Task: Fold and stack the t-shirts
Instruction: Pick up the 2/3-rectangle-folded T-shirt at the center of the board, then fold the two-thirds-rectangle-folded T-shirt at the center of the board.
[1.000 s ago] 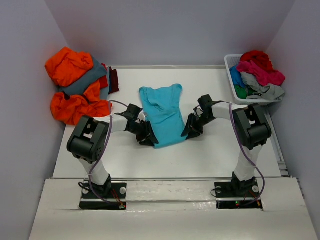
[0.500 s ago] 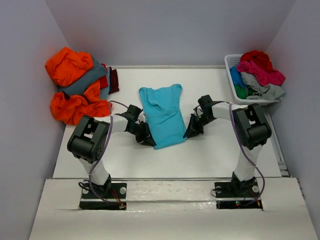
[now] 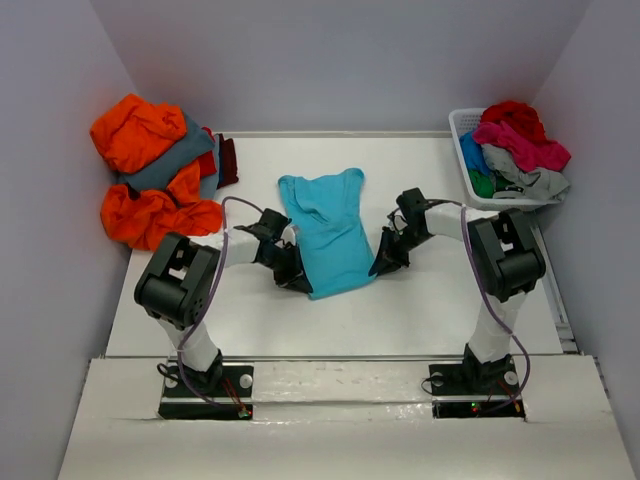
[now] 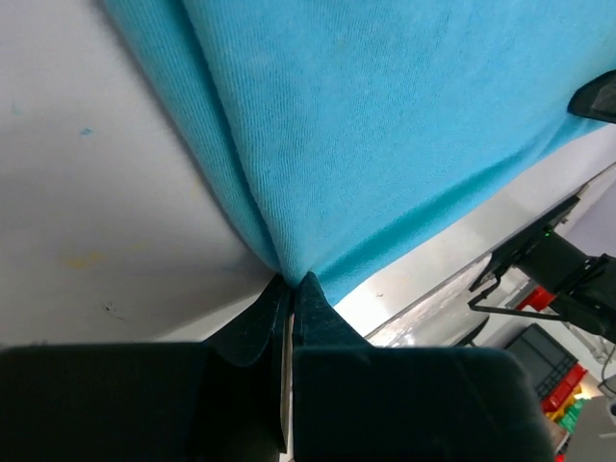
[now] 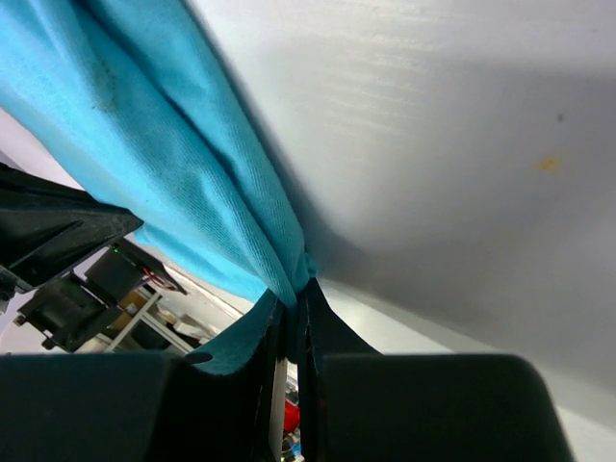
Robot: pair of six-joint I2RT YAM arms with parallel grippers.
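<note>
A turquoise t-shirt point(image 3: 328, 232) lies lengthwise on the white table, neck end far, hem near. My left gripper point(image 3: 299, 279) is shut on the shirt's near left hem corner; in the left wrist view its black fingertips point(image 4: 306, 294) pinch a pleat of turquoise cloth point(image 4: 385, 135). At the near right hem corner my right gripper point(image 3: 380, 263) is also shut on the shirt, and in the right wrist view the turquoise cloth point(image 5: 164, 144) runs down between its closed tips point(image 5: 294, 298). Other t-shirts sit in two piles.
Orange, slate grey and maroon shirts point(image 3: 155, 170) are heaped at the far left, partly off the table. A white slatted basket point(image 3: 470, 165) at the far right holds red, pink, light grey, green and blue shirts point(image 3: 515, 140). Grey walls close in on three sides.
Both grippers have closed from partly open onto the turquoise shirt's near hem corners. The arms barely shifted and the hem edge bunched slightly at each grip.
</note>
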